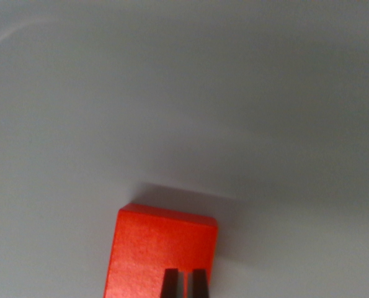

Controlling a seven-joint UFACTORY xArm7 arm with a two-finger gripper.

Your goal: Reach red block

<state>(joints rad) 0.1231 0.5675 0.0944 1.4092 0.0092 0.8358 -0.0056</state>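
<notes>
Block [162, 248]: red, bottom edge cropped, on grey tabletop [184, 93].
End effector [185, 283]: only two dark tips visible over block, open; nothing held.

No text, label, brand, number or sign can be read anywhere in the wrist view. The red block [162, 254] shows a plain, unmarked top face, and the pale bench [184, 93] around it carries no print either. The two dark tips of the pincer [185, 282], low over the block's near edge, bear no markings that can be made out.
</notes>
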